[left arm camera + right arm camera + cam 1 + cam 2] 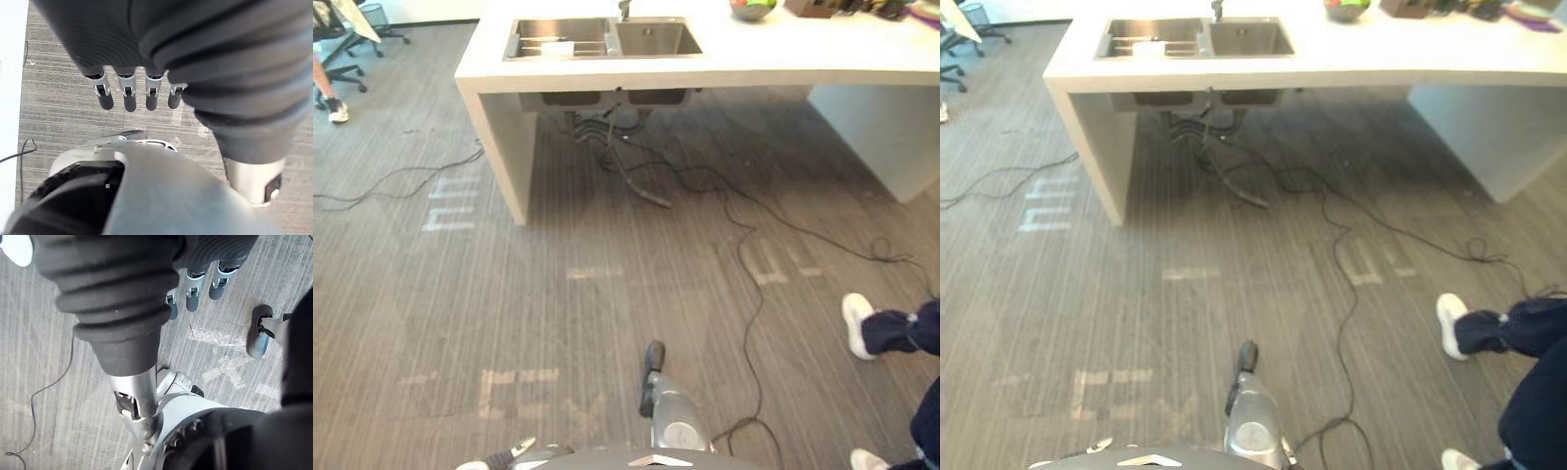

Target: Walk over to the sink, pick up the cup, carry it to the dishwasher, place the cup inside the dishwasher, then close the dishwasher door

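**Left eye view.** Progress: walk to the sink not finished, and no later step begun.
- White counter point(724, 61), far across the carpet.
- Double sink point(651, 39) set in the counter, with a faucet point(625, 9) behind it.
- Pale object point(558, 47) in the left basin. It may be the cup; too small to tell.
- Bowl of fruit point(752, 8), further along the counter top.
- Office chair point(340, 49), off to the far left and clear of the route.
- Pale tape marks point(450, 206) on the carpet. These are flat and no obstacle.

**Right eye view.** Things in the way:
- Black cables point(1340, 284) run from under the sink across the floor between robot and counter (a trip risk on a straight approach, in my judgement).
- Person's leg point(1518, 331) and white shoe point(1449, 326), near on the right and just off the direct line.

**Left wrist view.** Left hand point(129, 95): fingers straight, hanging toward the carpet, nothing held.

**Right wrist view.** Right hand point(191, 297): fingers loose and extended, nothing held.

**Left to do:**
- Finish the walk.
- Pick up the cup.
- Carry it to the dishwasher.
- Place it inside.
- Close the door.
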Available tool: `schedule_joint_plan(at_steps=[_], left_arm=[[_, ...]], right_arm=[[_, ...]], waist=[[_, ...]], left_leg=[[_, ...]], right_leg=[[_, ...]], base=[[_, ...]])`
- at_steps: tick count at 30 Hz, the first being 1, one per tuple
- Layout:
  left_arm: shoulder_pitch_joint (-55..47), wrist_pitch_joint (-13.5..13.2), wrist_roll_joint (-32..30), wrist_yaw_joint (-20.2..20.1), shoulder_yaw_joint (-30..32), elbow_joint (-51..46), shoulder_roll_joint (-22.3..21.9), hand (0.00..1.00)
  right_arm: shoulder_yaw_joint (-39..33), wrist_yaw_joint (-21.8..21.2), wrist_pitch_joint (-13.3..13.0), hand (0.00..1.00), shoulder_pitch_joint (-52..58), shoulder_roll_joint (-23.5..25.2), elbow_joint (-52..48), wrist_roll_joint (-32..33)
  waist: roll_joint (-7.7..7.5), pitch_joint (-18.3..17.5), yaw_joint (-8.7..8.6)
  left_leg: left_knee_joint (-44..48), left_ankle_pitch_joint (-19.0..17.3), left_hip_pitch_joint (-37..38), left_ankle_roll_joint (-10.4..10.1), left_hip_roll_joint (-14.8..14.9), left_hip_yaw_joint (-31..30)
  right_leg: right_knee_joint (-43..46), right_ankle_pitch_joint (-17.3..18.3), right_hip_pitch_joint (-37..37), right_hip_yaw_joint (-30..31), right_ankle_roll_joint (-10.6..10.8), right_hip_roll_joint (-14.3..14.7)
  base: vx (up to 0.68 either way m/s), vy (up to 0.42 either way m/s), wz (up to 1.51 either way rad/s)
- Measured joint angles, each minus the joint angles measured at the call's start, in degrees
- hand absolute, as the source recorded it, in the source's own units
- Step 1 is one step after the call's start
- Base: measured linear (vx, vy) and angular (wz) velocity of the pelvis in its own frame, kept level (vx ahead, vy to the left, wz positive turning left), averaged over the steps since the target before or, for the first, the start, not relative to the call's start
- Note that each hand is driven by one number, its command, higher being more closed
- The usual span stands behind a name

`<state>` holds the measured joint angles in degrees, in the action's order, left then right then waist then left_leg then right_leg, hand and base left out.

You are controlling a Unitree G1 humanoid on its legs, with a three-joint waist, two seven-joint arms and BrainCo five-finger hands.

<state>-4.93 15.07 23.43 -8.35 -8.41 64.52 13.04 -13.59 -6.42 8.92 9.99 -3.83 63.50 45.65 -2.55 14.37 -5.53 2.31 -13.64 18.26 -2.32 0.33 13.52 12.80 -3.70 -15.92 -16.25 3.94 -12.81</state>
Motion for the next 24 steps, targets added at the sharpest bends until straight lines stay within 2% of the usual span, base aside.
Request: schedule_joint_plan(at_steps=[1, 2, 3, 4, 5, 6, 7, 8, 9, 10, 11, 12, 13, 14, 15, 16, 17, 18, 19, 20, 21, 22, 23, 24], left_arm=[[-0.1, 0.0, 0.0, 0.4, 0.0, 0.0, -0.8, 0.00], [-1.0, -0.1, 0.0, 0.5, 0.3, -0.1, -2.6, 0.00], [-2.1, -0.4, 0.1, 0.3, 1.4, 0.0, -3.5, 0.00], [-2.0, -0.8, 0.1, 0.1, 1.9, -0.1, -3.7, 0.00], [-2.0, -1.9, 0.3, -0.2, 3.5, -1.3, -4.0, 0.00], [-2.0, -2.6, 0.9, -0.2, 3.9, -2.3, -4.1, 0.00], [-1.9, -3.7, 1.3, 0.4, 4.0, -4.0, -4.1, 0.00], [-2.3, -4.6, 1.8, 0.8, 3.8, -6.2, -3.9, 0.00], [-2.7, -4.8, 2.1, 1.1, 3.8, -8.1, -3.7, 0.00], [-3.8, -4.9, 2.9, 2.0, 3.4, -13.2, -3.4, 0.00], [-5.0, -4.9, 3.5, 3.7, 2.2, -18.1, -3.1, 0.00], [-5.8, -4.8, 4.2, 4.6, 1.3, -20.9, -2.8, 0.00], [-7.2, -4.8, 5.5, 5.9, 0.7, -25.5, -2.7, 0.00], [-7.9, -4.8, 7.1, 6.4, 0.2, -28.1, -2.5, 0.00], [-8.1, -4.8, 7.6, 6.4, -0.1, -28.8, -2.4, 0.00], [-8.4, -4.9, 8.0, 6.8, -1.0, -30.5, -2.2, 0.00], [-8.5, -5.1, 8.9, 7.1, -1.2, -31.5, -2.2, 0.00], [-8.5, -5.1, 9.1, 7.7, -1.3, -32.2, -2.1, 0.00], [-8.5, -5.4, 9.2, 9.0, -1.5, -33.0, -2.1, 0.00], [-8.3, -6.4, 10.0, 10.6, -1.9, -33.0, -1.8, 0.00], [-8.2, -7.4, 10.6, 11.0, -1.8, -33.7, -1.6, 0.00], [-8.1, -9.7, 12.7, 10.9, -2.0, -38.5, -1.6, 0.00], [-7.4, -11.4, 13.6, 10.9, -2.5, -44.0, -2.4, 0.00], [-4.4, -13.9, 13.7, 10.7, -3.8, -50.8, -3.9, 0.00]], right_arm=[[-0.1, 0.0, -0.2, 0.00, 0.3, -0.6, -0.4, 0.0], [-0.2, 0.6, -0.4, 0.00, 1.2, -1.9, -1.3, 0.0], [-0.5, 1.2, -0.9, 0.00, 1.7, -2.7, -1.8, -0.4], [-1.0, 1.7, -1.1, 0.00, 1.5, -2.6, -1.8, -1.2], [-1.2, 1.9, -1.2, 0.00, 1.5, -2.7, -1.9, -3.5], [-1.2, 1.9, -1.2, 0.00, 1.5, -2.7, -2.1, -4.8], [-1.0, 1.8, -1.4, 0.00, 1.5, -3.2, -2.2, -7.8], [0.3, 1.7, -1.9, 0.00, 1.0, -4.2, -2.5, -10.5], [1.0, 1.7, -2.1, 0.00, 0.7, -4.8, -2.8, -11.2], [1.8, 2.0, -2.4, 0.00, 0.1, -5.7, -3.0, -11.1], [2.3, 2.4, -2.3, 0.00, -1.2, -6.0, -3.1, -8.4], [2.4, 3.0, -2.3, 0.00, -1.9, -6.0, -3.3, -6.2], [3.1, 3.5, -2.3, 0.00, -3.7, -5.9, -4.0, -2.1], [3.1, 3.4, -2.4, 0.00, -6.1, -5.8, -4.3, 0.5], [3.0, 3.2, -2.4, 0.00, -7.2, -5.7, -4.5, 1.1], [2.7, 3.2, -2.5, 0.00, -8.6, -5.6, -5.0, 1.3], [2.7, 3.1, -2.5, 0.00, -8.5, -5.5, -6.3, 1.2], [2.7, 3.1, -2.4, 0.00, -8.3, -5.4, -6.2, 1.2], [2.6, 2.9, -2.5, 0.00, -7.2, -5.5, -6.2, 1.3], [2.4, 2.5, -2.1, 0.00, -5.6, -6.2, -6.0, 2.5], [2.1, 2.5, -1.7, 0.00, -4.9, -6.1, -5.9, 3.5], [1.5, 2.4, -1.2, 0.00, -3.9, -5.5, -5.8, 5.4], [1.0, 2.2, -0.9, 0.00, -3.7, -5.1, -4.8, 6.0], [-1.0, 2.1, -0.9, 0.00, -3.8, -4.7, -3.1, 5.6]], waist=[[1.91, -0.4, -0.28], [4.09, -1.1, -1.13], [6.04, -2.1, -1.28], [6.35, -2.3, -1.08], [6.57, -2.7, -1.22], [6.49, -2.6, -1.41], [6.56, -2.7, -1.31], [6.71, -2.6, -1.10], [7.11, -2.4, -0.84], [7.51, -1.7, -0.14], [7.15, -1.5, 0.94], [6.86, -1.4, 1.75], [6.19, -1.2, 3.23], [5.79, -1.0, 3.97], [5.71, -1.0, 4.33], [5.77, -0.9, 4.75], [6.26, -0.6, 5.06], [6.50, -0.4, 4.92], [7.12, -0.2, 4.90], [7.60, -0.1, 4.38], [6.51, 0.2, 4.36], [4.04, 0.0, 4.73], [2.43, -0.2, 5.01], [1.25, -0.4, 5.12]], left_leg=[[1.2, -1.4, 0.1, -0.6, 1.4, 0.0], [3.4, -4.3, 0.3, -0.8, 4.4, 0.0], [7.6, -4.3, 0.4, -1.2, 6.3, -0.3], [11.9, -3.8, -0.7, -1.8, 7.1, -0.2], [20.9, -1.4, -3.8, -2.8, 9.3, -0.3], [25.5, 0.5, -5.5, -4.1, 10.1, -1.0], [34.3, 5.8, -8.8, -6.2, 12.0, -2.6], [44.2, 9.8, -13.7, -7.4, 14.4, -3.7], [50.0, 8.9, -16.4, -6.3, 15.4, -3.5], [57.6, 5.5, -21.1, -3.3, 16.3, -2.4], [56.7, 2.7, -24.4, -1.8, 15.2, -1.0], [53.7, 1.7, -25.8, -1.2, 14.0, -0.6], [43.3, 0.7, -28.1, -0.8, 11.4, 0.5], [30.0, 1.8, -29.2, -1.2, 9.2, 0.9], [21.9, 3.8, -29.3, -1.7, 8.1, 0.6], [7.0, 8.4, -29.1, -2.9, 6.7, -0.3], [0.1, 10.3, -30.2, -4.8, 7.2, -2.3], [0.1, 10.2, -31.2, -5.1, 7.9, -2.5], [1.8, 9.9, -31.5, -4.9, 9.6, -0.5], [3.8, 13.9, -30.6, -3.7, 10.3, 1.4], [5.0, 15.3, -30.2, -2.8, 9.6, 2.1], [6.9, 15.7, -30.4, -2.4, 6.7, 1.7], [8.3, 15.5, -31.1, -2.1, 4.1, 0.4], [10.5, 14.9, -31.8, -1.1, 1.1, -1.1]], right_leg=[[2.4, 0.1, -0.6, -0.1, -0.2, 0.8], [5.9, 1.1, -1.1, -0.4, -1.5, 3.1], [8.0, 2.5, -1.0, -0.9, -3.6, 4.9], [8.7, 3.5, -0.5, -1.0, -4.9, 5.5], [8.8, 5.1, 1.7, -1.9, -4.9, 6.2], [8.4, 5.8, 3.1, -2.2, -5.0, 6.4], [7.0, 7.1, 6.1, -3.2, -5.3, 7.1], [4.2, 8.0, 9.6, -3.7, -5.9, 8.0], [2.7, 8.0, 11.5, -4.1, -5.9, 8.5], [-0.5, 8.0, 15.7, -4.9, -5.9, 9.0], [-2.6, 8.1, 18.8, -5.0, -5.9, 8.9], [-3.4, 8.2, 19.9, -5.0, -5.6, 8.5], [-4.0, 8.7, 20.9, -4.7, -4.9, 7.5], [-3.9, 9.4, 21.2, -4.1, -4.0, 6.7], [-3.7, 9.8, 21.3, -3.5, -3.5, 6.4], [-3.6, 10.5, 21.5, -2.3, -2.5, 5.9], [-3.7, 11.4, 22.3, -1.3, -1.3, 5.9], [-3.6, 12.0, 23.0, -1.1, -0.4, 6.0], [-2.9, 13.8, 24.7, -0.2, 1.5, 6.1], [-1.1, 16.4, 26.8, 0.6, 3.4, 5.5], [-0.5, 17.5, 27.5, 1.1, 3.3, 4.2], [0.4, 19.2, 27.5, 2.2, 2.3, 1.4], [1.6, 20.2, 27.2, 3.2, 1.6, -0.6], [6.9, 20.4, 25.9, 3.9, 2.5, -3.4]], base=[[0.45, -0.279, -0.04], [0.49, -0.243, -0.12], [0.62, -0.292, -0.23], [0.52, -0.251, -0.26], [0.41, -0.221, -0.09], [0.48, -0.253, 0.12], [0.50, -0.166, 0.32], [0.49, -0.129, 0.36], [0.46, -0.065, 0.42], [0.43, -0.044, 0.36], [0.41, -0.037, 0.25], [0.35, -0.008, -0.03], [0.29, 0.041, -0.24], [0.34, 0.095, -0.32], [0.34, 0.147, -0.40], [0.38, 0.197, -0.46], [0.34, 0.199, -0.43], [0.40, 0.262, -0.38], [0.46, 0.322, -0.28], [0.49, 0.332, -0.25], [0.49, 0.320, -0.18], [0.44, 0.284, -0.13], [0.56, 0.355, -0.03], [0.38, 0.240, 0.09]])
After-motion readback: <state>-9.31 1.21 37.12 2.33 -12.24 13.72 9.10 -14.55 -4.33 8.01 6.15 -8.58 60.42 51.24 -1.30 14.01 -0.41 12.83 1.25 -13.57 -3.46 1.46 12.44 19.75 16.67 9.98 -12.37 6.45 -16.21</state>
